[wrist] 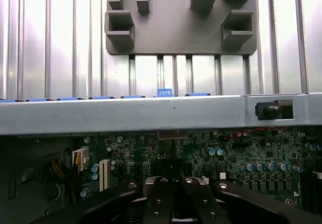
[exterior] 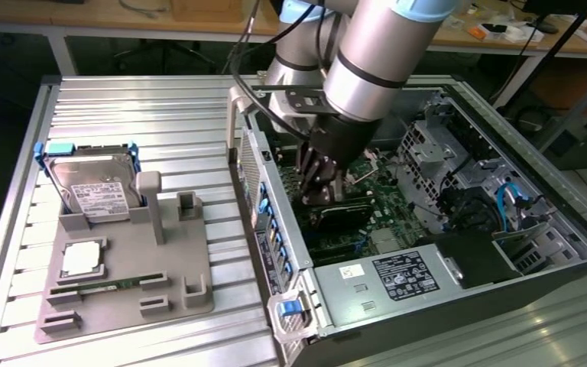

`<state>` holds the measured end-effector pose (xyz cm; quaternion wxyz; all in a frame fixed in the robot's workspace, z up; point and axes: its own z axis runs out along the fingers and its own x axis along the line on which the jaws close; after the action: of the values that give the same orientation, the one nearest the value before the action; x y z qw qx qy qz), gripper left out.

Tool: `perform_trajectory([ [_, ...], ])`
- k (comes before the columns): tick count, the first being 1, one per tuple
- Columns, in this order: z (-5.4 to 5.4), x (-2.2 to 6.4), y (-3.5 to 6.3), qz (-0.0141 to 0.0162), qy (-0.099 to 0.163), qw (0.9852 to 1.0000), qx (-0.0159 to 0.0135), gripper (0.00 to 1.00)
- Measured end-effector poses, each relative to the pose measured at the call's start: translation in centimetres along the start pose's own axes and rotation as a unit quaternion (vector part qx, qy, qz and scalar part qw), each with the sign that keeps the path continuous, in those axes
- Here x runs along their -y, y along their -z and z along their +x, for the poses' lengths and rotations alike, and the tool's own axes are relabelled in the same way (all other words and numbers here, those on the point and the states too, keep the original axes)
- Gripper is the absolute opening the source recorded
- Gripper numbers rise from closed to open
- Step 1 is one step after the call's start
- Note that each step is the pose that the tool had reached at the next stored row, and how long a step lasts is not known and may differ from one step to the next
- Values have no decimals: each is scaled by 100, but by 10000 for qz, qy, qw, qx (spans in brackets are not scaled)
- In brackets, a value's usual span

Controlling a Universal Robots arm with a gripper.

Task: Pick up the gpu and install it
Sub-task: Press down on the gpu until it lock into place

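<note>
Jaws are sitting together, deep inside the pc case (exterior: 497,252), hovering over the motherboard (wrist: 241,153). The gpu (exterior: 342,211) is looking like the dark card directly beneath my jaws, long axis seemingly lying along the slots; can't tell if I'm gripping it.

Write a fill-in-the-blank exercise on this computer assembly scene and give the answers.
1. The gripper hangs ____ the open computer case.
2. Its jaws are ____.
3. The hard drive stands in the gray fixture, on the exterior view's ____ of the computer case.
Missing words: inside; shut; left.
</note>
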<state>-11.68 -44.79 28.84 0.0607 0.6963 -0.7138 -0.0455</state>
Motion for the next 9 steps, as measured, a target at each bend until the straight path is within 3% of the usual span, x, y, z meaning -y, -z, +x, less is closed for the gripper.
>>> perform_trajectory([
  [2, -6, -32, 32, -50, 1, 10000, -1, 11],
  [4, -14, -61, 101, -66, 1, 10000, -3, 11],
  [6, -21, -90, 178, -68, 1, 10000, -7, 11],
  [9, -34, -139, 191, -68, -1, 10000, -16, 11],
])
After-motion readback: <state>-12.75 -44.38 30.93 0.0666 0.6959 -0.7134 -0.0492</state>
